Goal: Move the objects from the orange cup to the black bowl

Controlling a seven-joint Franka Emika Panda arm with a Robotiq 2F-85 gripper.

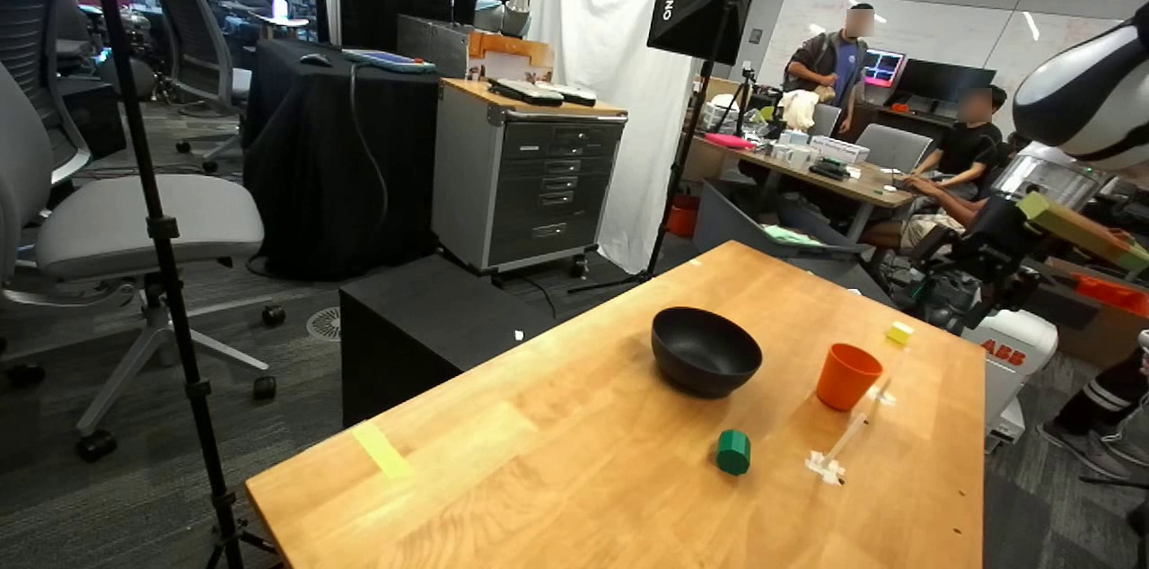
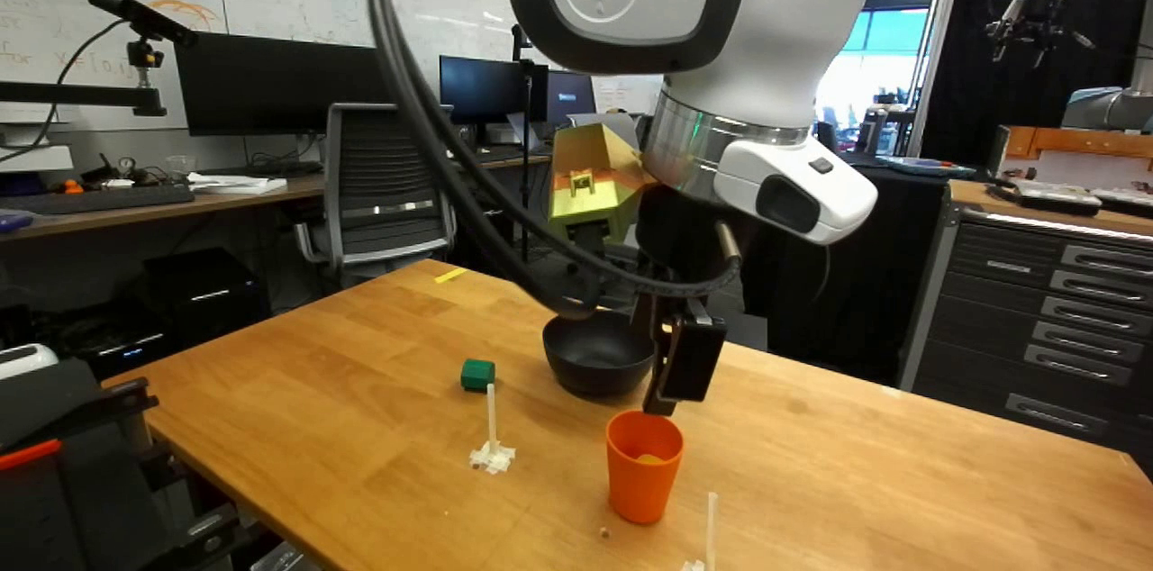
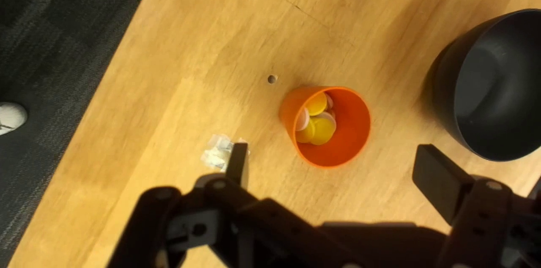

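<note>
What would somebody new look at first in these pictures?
They'd probably spot the bright orange cup first, on the wooden table with yellow and pale discs inside. Next might come the big white robot arm reaching over the table, its fingers spread apart. The black bowl stands near the cup.
</note>
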